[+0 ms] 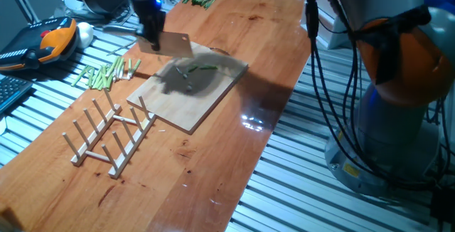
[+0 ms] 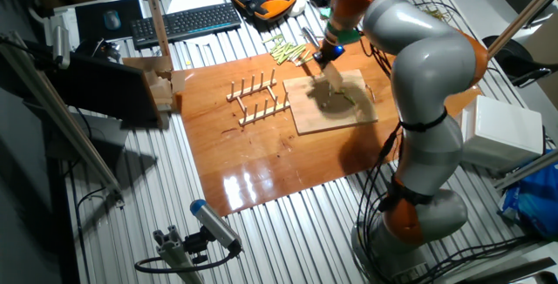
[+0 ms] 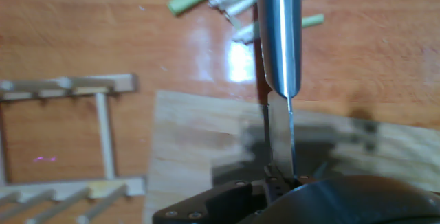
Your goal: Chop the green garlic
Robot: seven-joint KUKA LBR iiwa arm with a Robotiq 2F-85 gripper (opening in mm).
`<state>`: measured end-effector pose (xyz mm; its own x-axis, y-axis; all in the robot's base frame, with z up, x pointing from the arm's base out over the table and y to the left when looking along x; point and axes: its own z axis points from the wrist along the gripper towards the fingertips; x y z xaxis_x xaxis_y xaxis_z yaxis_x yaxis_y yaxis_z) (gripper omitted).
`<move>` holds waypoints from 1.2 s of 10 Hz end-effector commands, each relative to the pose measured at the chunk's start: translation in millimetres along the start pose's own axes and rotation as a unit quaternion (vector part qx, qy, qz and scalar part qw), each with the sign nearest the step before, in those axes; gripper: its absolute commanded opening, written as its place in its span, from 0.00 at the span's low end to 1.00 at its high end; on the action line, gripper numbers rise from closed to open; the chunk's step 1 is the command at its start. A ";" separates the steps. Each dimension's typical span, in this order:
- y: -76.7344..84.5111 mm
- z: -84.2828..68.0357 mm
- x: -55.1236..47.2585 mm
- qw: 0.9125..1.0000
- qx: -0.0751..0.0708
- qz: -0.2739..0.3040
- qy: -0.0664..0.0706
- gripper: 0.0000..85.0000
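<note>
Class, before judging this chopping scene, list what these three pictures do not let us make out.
- Gripper: fingers blurred in one fixed view, tiny in the other, cut off in the hand view.
- Thin pale-green garlic stalk: outside the hand view; motion-smeared on the light wooden cutting board.
- Steel cleaver blade: edge-on in the hand view, so board contact is unclear.

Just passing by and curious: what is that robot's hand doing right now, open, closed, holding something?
Gripper: closed on the flat steel-bladed knife, held above the pale wooden cutting board.
</note>
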<state>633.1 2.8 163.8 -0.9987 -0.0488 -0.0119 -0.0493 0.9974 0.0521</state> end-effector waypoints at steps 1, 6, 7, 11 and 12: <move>89.6 7.4 2.1 1.000 0.000 0.010 -0.004 0.00; 131.3 24.7 31.5 0.999 0.023 0.043 -0.007 0.00; 131.3 24.7 31.5 0.999 0.023 0.034 -0.011 0.00; 131.3 24.7 31.5 0.999 -0.016 -0.029 -0.016 0.00; 131.3 24.7 31.5 1.000 -0.019 -0.018 -0.010 0.00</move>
<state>595.4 128.7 145.2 -0.9966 -0.0762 -0.0324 -0.0787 0.9933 0.0841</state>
